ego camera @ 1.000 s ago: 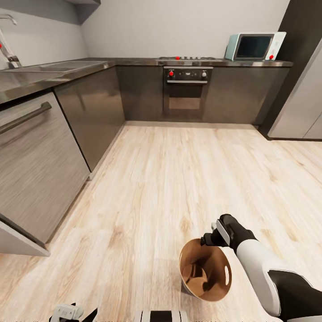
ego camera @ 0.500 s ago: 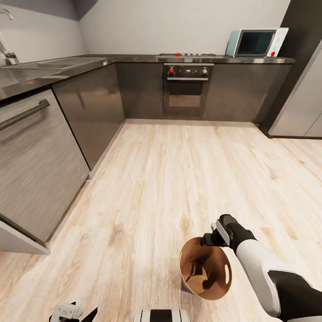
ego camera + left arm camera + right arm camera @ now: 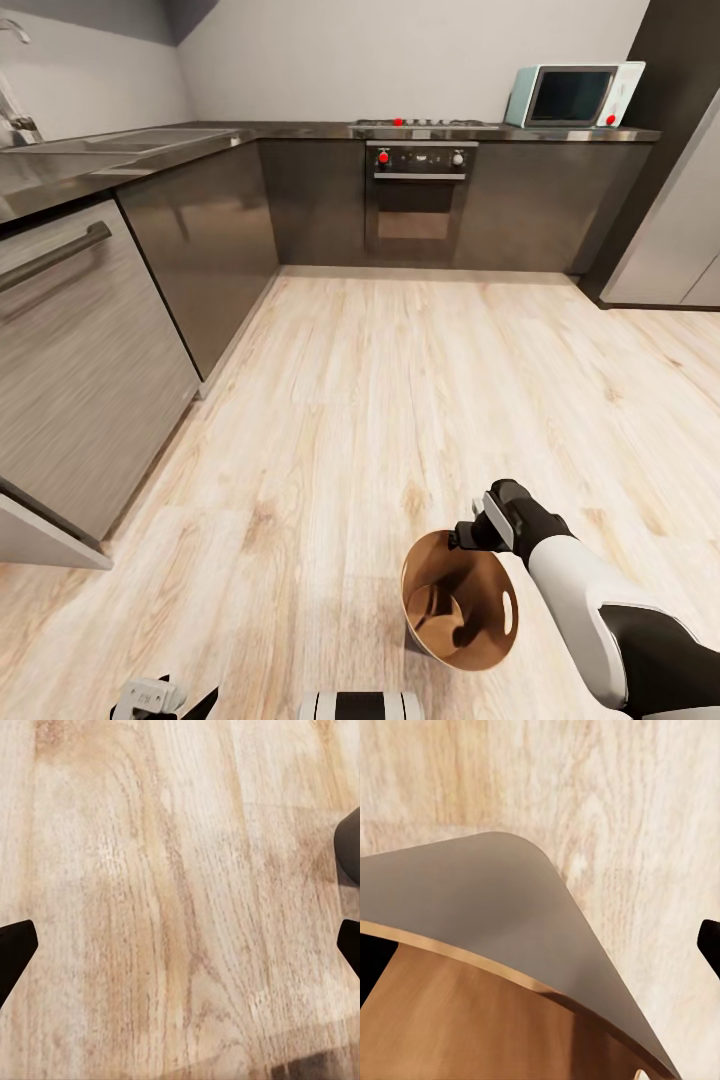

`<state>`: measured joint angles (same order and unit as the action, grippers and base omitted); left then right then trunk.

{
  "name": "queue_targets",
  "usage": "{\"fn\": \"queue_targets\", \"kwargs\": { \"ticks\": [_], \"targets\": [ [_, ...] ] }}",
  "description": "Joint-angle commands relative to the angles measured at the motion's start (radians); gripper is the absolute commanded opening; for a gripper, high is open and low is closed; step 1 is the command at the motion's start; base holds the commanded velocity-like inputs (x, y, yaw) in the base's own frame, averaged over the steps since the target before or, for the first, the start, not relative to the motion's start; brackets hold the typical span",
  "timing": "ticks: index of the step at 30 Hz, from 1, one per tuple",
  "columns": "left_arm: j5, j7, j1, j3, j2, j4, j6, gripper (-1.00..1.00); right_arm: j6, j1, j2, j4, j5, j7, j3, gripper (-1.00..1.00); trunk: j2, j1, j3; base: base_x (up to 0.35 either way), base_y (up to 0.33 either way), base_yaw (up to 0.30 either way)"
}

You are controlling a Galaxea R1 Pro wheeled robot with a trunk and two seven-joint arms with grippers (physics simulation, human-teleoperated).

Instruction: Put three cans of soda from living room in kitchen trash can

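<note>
Head view: right claw [image 3: 478,532] open around bin [image 3: 459,604] rim, bin standing on kitchen floor [image 3: 400,400]. No cans seen inside. Left claw [image 3: 180,949] spread wide, empty.

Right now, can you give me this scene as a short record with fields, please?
room: kitchen, with oven and microwave on the dark counter
trash can: not gripped, rim between open fingers, coppery inside facing the head camera
right gripper: open, at the rim
left gripper: open, over the wood floor
soda cans: none seen inside
</note>
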<state>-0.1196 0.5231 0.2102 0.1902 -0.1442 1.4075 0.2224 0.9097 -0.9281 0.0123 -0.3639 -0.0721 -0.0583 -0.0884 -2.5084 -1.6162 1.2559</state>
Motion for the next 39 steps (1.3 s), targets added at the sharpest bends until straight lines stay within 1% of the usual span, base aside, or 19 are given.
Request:
{"fn": "queue_targets", "kwargs": {
  "ticks": [1, 18, 23, 29, 39],
  "targets": [
    [0.0, 0.0, 0.0, 0.0, 0.0, 0.0, 0.0, 1.0, 0.0, 0.0, 0.0, 0.0, 0.0, 0.0, 0.0, 1.0, 0.0, 0.0, 0.0, 0.0, 0.0, 0.0],
    [0.002, -0.001, 0.0, 0.0, 0.0, -0.009, -0.001, 1.0, 0.001, 0.007, 0.002, -0.011, -0.004, 0.001, 0.001, 1.0, 0.0, 0.0, 0.0, 0.0, 0.0, 0.0],
    [0.003, -0.002, -0.001, 0.0, 0.001, -0.023, -0.003, 1.0, 0.001, 0.007, 0.004, -0.017, -0.005, 0.002, 0.0, 1.0, 0.0, 0.0, 0.0, 0.0, 0.0, 0.0],
    [0.004, -0.003, -0.001, 0.001, 0.001, -0.041, -0.029, 1.0, 0.002, 0.009, 0.009, -0.03, -0.005, 0.006, 0.0, 1.0, 0.0, 0.0, 0.0, 0.0, 0.0, 0.0],
    [0.004, -0.002, -0.002, 0.0, 0.002, -0.043, -0.033, 1.0, 0.002, 0.012, 0.008, -0.033, -0.006, 0.013, 0.0, 1.0, 0.0, 0.0, 0.0, 0.0, 0.0, 0.0]
  ]
}}
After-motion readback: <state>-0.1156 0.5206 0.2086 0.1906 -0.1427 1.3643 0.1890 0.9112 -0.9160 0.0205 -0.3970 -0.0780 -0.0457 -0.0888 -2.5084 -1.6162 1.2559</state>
